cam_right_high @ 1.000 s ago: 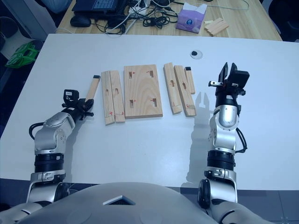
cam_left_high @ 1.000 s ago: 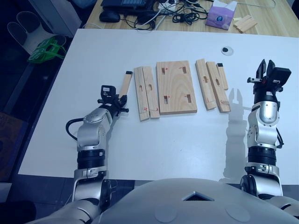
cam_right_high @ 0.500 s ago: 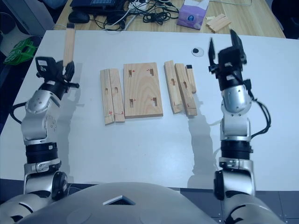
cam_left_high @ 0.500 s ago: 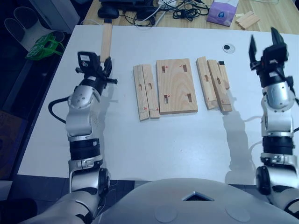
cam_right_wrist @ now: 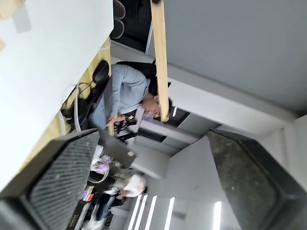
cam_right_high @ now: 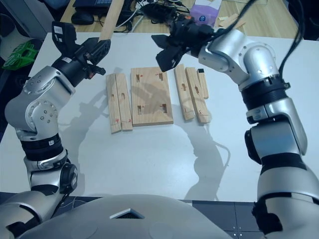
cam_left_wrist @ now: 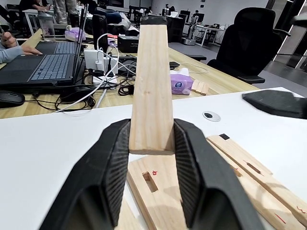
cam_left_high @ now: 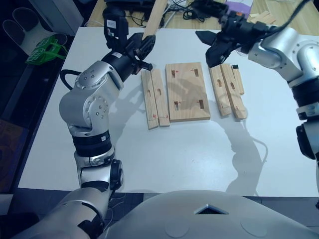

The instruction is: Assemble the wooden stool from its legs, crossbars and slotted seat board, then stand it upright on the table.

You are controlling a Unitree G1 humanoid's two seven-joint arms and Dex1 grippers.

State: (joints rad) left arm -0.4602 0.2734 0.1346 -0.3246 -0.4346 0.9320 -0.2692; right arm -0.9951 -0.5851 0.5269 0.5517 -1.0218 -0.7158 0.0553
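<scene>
Clamped one wooden bar (cam_left_wrist: pixel 152 72) in the fingers of the left gripper (cam_left_wrist: pixel 151 132), aloft over the far edge of the tabletop (cam_left_high: pixel 149 159); judged nothing joined yet. Held the right gripper (cam_left_high: pixel 215 44) empty, fingers apart, above the seat board (cam_left_high: pixel 188 92), so probably needed next to take the bar from the left gripper. Counted one seat board mid-tabletop, two slotted pieces (cam_left_high: pixel 155 98) just beside it toward the left edge, three further pieces (cam_left_high: pixel 227 90) toward the right.

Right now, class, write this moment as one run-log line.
left gripper: shut on wooden bar, off the table | right gripper: open, empty, near far end of seat board | remaining pieces: flat on table
</scene>
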